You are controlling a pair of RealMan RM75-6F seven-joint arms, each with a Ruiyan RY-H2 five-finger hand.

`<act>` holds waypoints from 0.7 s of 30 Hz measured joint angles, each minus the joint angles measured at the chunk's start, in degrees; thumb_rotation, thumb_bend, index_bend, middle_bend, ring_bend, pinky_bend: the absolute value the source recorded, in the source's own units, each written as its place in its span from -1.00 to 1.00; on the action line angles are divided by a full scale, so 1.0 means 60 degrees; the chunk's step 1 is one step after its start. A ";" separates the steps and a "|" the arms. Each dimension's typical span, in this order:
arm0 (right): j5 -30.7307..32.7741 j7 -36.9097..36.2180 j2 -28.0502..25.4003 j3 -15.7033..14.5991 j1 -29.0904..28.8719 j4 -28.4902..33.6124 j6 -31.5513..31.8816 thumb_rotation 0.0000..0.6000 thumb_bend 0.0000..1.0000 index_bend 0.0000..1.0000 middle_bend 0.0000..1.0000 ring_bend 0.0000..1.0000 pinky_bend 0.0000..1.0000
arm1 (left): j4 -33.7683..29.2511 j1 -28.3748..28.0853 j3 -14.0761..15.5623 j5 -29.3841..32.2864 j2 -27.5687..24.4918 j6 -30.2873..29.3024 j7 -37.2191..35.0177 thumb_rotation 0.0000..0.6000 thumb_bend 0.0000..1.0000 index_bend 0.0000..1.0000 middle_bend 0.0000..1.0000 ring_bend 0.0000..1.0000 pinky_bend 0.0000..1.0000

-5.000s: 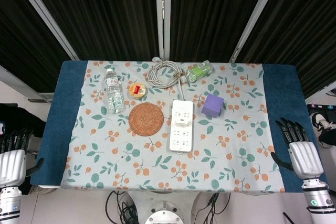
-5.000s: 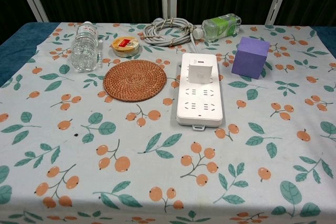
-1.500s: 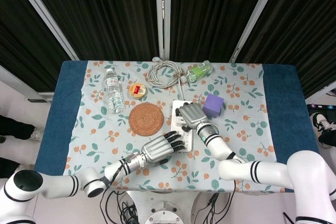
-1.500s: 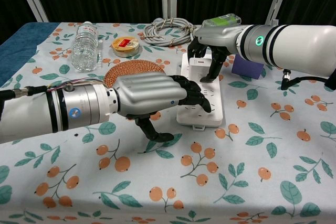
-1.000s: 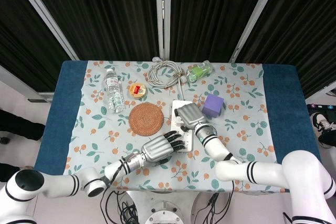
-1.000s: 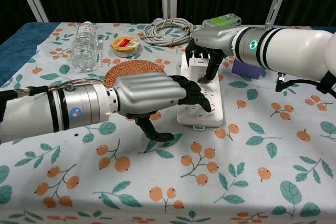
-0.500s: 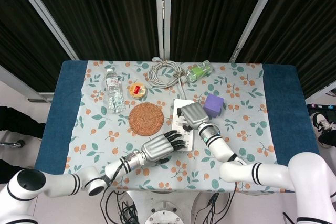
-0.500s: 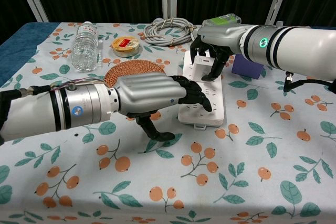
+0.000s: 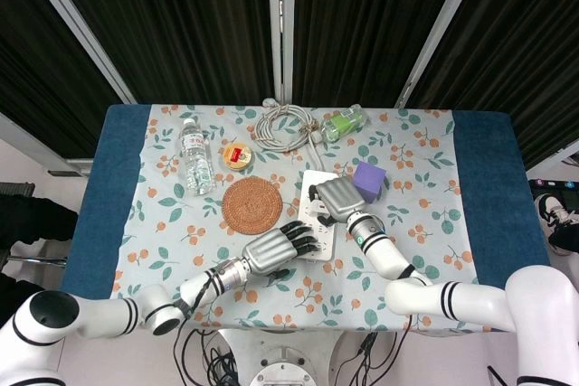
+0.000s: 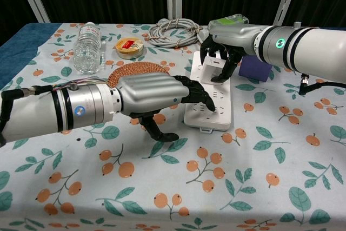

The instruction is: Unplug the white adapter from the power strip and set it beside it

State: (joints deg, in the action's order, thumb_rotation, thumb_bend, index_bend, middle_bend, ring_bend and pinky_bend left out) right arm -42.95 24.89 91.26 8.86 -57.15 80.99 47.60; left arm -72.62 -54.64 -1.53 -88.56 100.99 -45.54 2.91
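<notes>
Right hand point(image 10: 220, 52) clamped on white adapter point(image 10: 213, 66) over power strip point(image 10: 208, 113) far end; left hand point(image 10: 162, 98) presses strip's near end, holding nothing.

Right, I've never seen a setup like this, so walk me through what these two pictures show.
One robot with two arms, each ending in a mechanical hand, works at a table with a floral cloth. One picture looks down from its head, the other forward from its chest. The left hand presses fingertips on the white power strip. The right hand grips the white adapter; whether it is fully unplugged is hard to tell. Also there: a water bottle, woven coaster, tape roll, coiled cable, green bottle and purple cube.
</notes>
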 measured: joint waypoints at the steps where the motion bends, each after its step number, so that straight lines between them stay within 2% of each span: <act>1: -0.0030 -0.0045 -0.0013 0.0020 0.0019 0.0013 0.0012 1.00 0.11 1.00 0.58 0.12 0.09 | 0.0001 -0.0004 0.0000 0.0000 0.0000 0.0002 -0.0003 1.00 -0.36 -0.68 -0.69 -0.91 -0.83; 10: -0.0297 -0.0267 -0.0243 0.0189 0.0169 0.0233 0.0134 1.00 0.11 1.00 0.59 0.13 0.10 | 0.0033 -0.0065 0.0012 0.0017 0.0006 0.0054 -0.0046 1.00 -0.36 -0.68 -0.69 -0.91 -0.83; 21: -0.0364 -0.0195 -0.0364 0.0133 0.0284 0.0342 0.0183 1.00 0.13 1.00 0.60 0.15 0.12 | 0.0046 -0.0079 -0.0007 0.0050 -0.0031 0.0011 -0.0112 1.00 -0.36 -0.68 -0.69 -0.91 -0.83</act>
State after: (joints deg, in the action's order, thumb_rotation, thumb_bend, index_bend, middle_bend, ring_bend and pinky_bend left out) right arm -45.13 23.72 89.08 9.65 -55.45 83.04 48.70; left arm -72.34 -55.11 -1.57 -88.27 100.81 -45.47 2.23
